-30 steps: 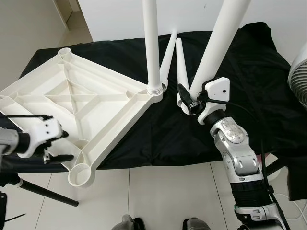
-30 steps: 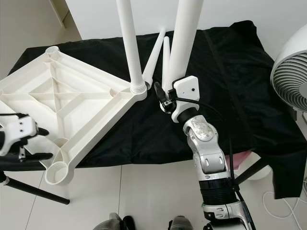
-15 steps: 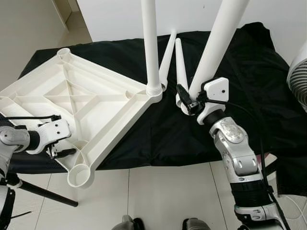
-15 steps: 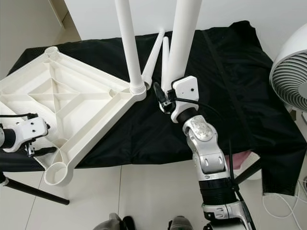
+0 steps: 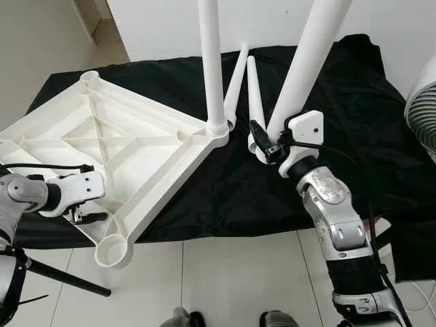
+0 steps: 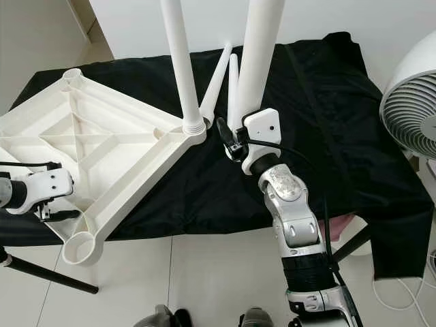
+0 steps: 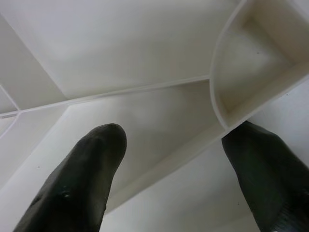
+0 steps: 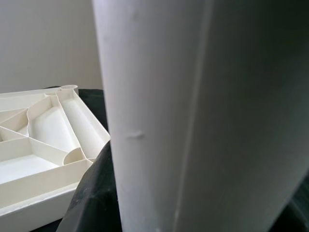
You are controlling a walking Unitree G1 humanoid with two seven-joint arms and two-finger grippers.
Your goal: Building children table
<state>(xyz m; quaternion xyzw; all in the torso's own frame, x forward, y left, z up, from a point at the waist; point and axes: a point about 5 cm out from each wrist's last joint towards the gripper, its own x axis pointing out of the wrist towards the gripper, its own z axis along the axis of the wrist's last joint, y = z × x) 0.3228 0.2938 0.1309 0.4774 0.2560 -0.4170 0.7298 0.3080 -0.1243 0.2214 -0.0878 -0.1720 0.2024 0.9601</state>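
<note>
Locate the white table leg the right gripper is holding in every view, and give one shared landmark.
Left eye view: held table leg rises from the right gripper, right of centre.
Right eye view: same leg, centre top.
Left wrist view: the leg is absent; ribbed tabletop between the fingers.
Right wrist view: leg close up.
Shared landmark: the upturned white tabletop.
</note>
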